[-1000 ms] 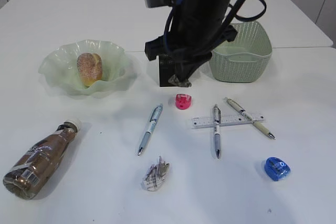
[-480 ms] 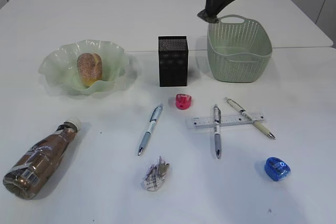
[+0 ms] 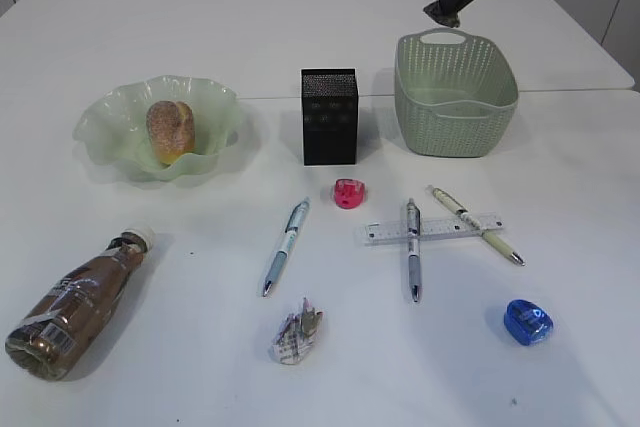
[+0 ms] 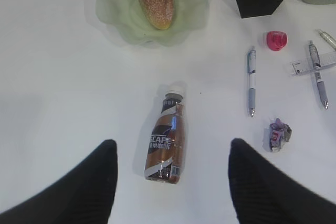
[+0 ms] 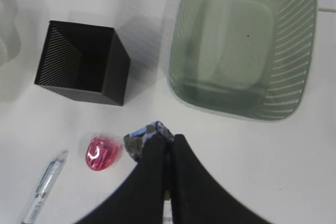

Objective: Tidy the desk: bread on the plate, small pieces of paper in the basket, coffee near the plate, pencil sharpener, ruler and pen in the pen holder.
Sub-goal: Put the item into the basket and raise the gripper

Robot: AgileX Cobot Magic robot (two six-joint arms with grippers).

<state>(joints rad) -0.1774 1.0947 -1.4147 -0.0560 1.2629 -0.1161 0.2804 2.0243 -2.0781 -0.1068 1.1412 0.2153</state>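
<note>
right tool (image 3: 447, 15) | rose from pen holder (image 3: 329, 116) | now above basket (image 3: 456, 97)

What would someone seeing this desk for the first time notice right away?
Probably the right gripper, raised above the basket at the back right with its jaws shut on a crumpled scrap of paper. Next, the bread sitting in the wavy green plate on the left, and the coffee lying on its side at the front left.

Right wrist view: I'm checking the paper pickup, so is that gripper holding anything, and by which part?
Yes. The shut right gripper pinches a small crumpled scrap of printed paper by one edge; most of it sticks out left of the tips.
</note>
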